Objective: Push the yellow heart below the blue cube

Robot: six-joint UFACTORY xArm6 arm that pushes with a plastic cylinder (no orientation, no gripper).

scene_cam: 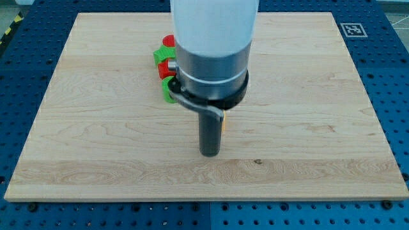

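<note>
Your tip (210, 153) is one dark rod, so it has nothing to spread or pinch; it just stands on the board (307, 128), a bit under the middle of it. Start from the tip: a thin yellow sliver (223, 121) peeks out just up and to the view's right of it, touching the rod's edge. I think that is the heart, but the rod hides nearly all of it, so you cannot tell its shape or which way it points. Up and to the view's left of the tip sits a bunch of green blocks (169, 89) and red blocks (167, 68), half hidden by the arm (214, 45). No blue cube shows at all; the arm may cover it. So you could push the wrong way, or the heart could slip off the round rod sideways.
</note>
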